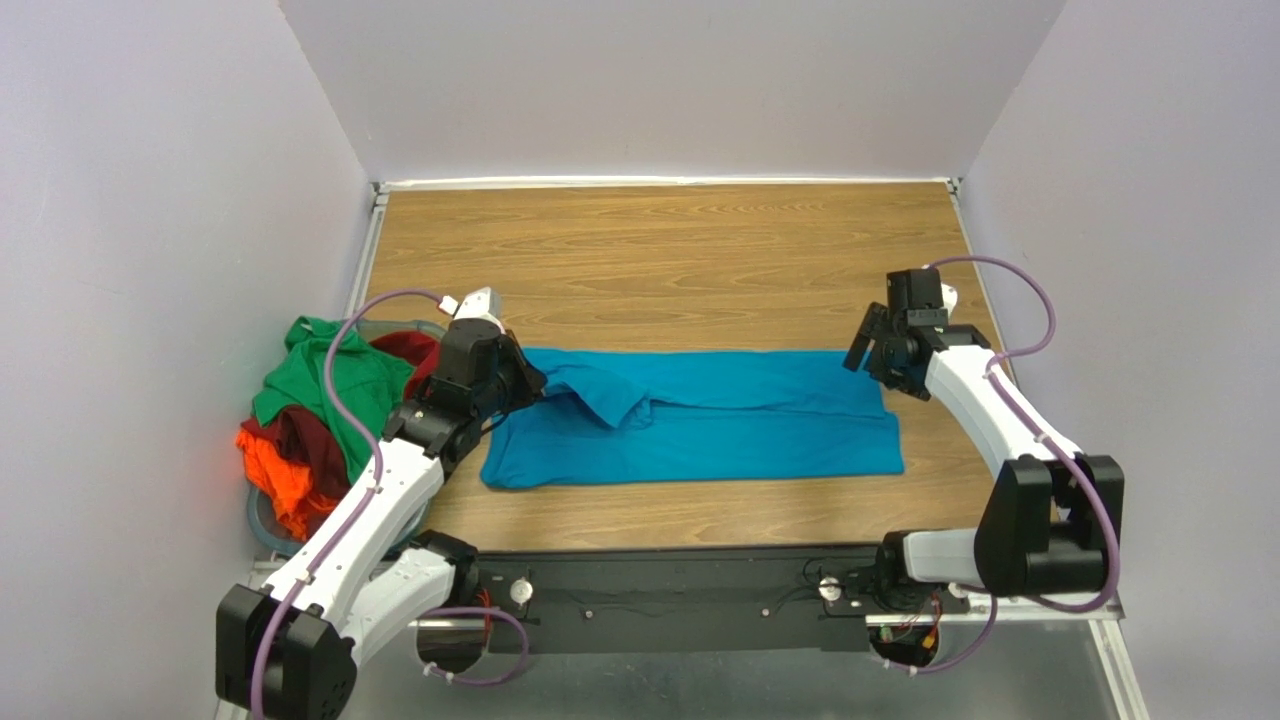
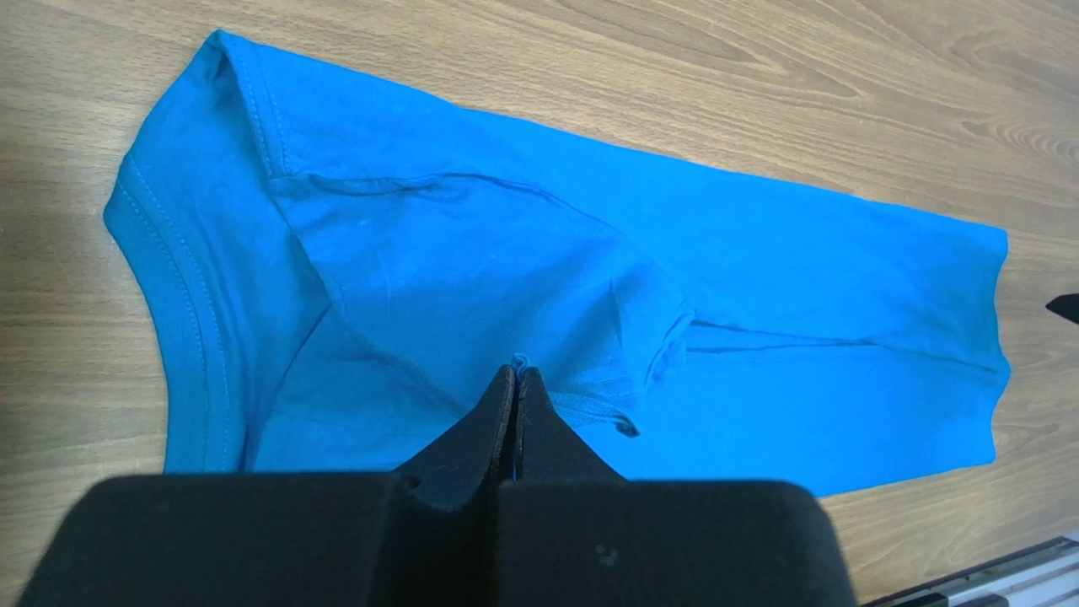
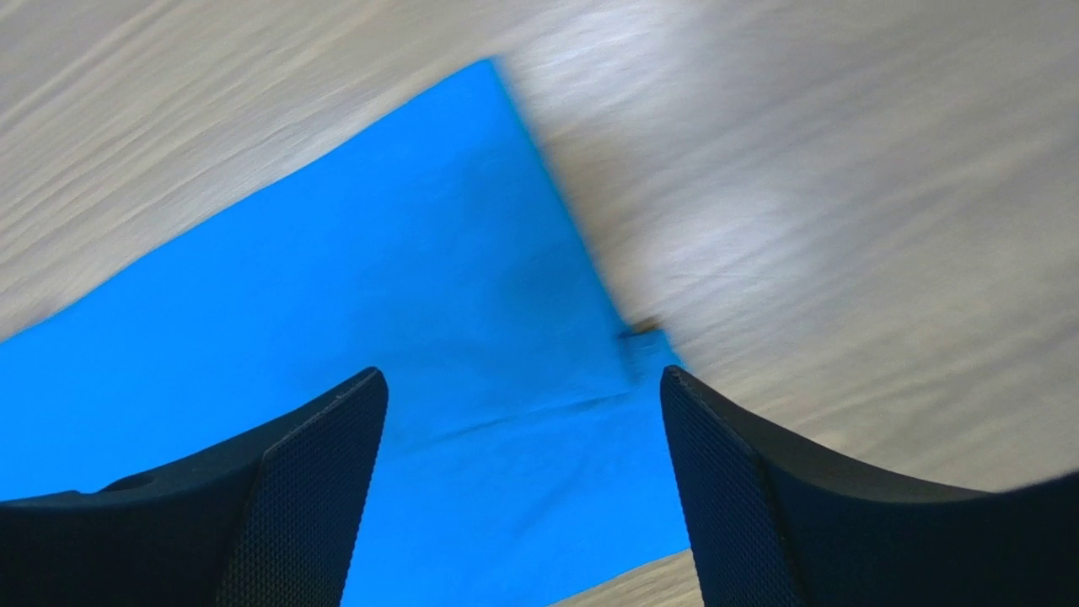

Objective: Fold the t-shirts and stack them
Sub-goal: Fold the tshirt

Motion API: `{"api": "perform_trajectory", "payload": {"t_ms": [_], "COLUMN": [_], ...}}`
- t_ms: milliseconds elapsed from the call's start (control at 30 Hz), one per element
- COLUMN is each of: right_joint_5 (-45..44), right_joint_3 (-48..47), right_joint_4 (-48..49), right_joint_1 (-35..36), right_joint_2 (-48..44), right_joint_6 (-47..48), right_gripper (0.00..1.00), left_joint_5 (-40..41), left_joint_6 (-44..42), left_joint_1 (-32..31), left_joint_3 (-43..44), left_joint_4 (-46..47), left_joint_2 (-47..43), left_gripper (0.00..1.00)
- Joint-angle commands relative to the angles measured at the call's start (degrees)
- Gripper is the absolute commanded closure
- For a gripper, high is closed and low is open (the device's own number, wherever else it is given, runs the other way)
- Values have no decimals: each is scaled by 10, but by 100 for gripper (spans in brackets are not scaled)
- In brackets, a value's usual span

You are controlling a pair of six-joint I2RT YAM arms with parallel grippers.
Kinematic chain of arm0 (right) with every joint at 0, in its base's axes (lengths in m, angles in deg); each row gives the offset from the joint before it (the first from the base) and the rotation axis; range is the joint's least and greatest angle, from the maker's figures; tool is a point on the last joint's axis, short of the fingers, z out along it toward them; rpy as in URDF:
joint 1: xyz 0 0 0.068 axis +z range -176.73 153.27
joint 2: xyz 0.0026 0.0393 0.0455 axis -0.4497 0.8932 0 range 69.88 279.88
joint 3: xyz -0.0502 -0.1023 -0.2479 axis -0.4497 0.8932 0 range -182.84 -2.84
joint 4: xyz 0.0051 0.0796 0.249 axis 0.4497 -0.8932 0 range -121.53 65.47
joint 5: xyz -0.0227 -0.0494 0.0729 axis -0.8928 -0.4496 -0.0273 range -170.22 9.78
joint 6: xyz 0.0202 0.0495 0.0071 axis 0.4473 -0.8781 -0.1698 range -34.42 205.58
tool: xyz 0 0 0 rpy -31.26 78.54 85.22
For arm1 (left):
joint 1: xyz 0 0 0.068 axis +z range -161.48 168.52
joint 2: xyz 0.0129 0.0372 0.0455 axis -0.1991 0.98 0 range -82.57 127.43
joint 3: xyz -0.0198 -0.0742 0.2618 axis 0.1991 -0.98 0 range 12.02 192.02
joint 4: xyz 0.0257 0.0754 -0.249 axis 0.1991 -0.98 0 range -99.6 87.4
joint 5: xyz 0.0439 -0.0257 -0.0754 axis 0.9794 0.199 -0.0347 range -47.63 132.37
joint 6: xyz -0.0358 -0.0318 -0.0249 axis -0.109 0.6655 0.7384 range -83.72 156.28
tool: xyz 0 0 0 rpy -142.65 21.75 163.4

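A teal-blue t-shirt (image 1: 706,420) lies folded lengthwise in a long strip across the middle of the table. It fills the left wrist view (image 2: 532,278) with a sleeve folded onto the body. My left gripper (image 1: 522,384) is at the strip's left end. Its jaws (image 2: 517,374) are shut, with a sliver of the blue cloth pinched at the tips. My right gripper (image 1: 870,350) is open and hovers over the strip's right end. Blue cloth (image 3: 380,291) shows between the spread fingers (image 3: 317,468), which hold nothing. The green (image 1: 313,383), dark red (image 1: 320,446) and bright orange (image 1: 278,473) t-shirts lie piled at the left.
The pile sits in a grey-blue round basket (image 1: 265,525) against the left wall. Bare wooden table (image 1: 676,255) lies behind the blue shirt. Pale walls close in the left, back and right sides. A black rail (image 1: 676,600) runs along the near edge.
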Motion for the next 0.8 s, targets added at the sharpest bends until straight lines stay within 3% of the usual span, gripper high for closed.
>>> {"api": "perform_trajectory", "payload": {"t_ms": [0,100,267,500,600,667,767], "right_joint_5": [215,302,325,246,189,131,117], "right_joint_3": [-16,-18,-39,-48,-98,-130,-143], "right_joint_4": [13,41,64,148,162,173,234], "right_joint_1": [16,107,228,482,555,573,580], "right_joint_2": [-42,-67,-63,21,101,155,203], "right_joint_6": [87,111,102,144,164,164,162], "right_gripper": [12,11,11,11,11,11,11], "left_joint_5": [13,10,9,14,19,26,25], "left_joint_6": [9,12,16,17,13,12,11], "left_joint_1": [-3,-3,-4,-3,-3,-4,-3], "left_joint_3": [-7,-12,-18,-17,-8,-1,-2], "left_joint_4": [-10,-5,-3,6,9,14,22], "left_joint_2": [-8,-7,-14,-7,11,19,24], "left_gripper": [100,100,100,100,100,100,100]}}
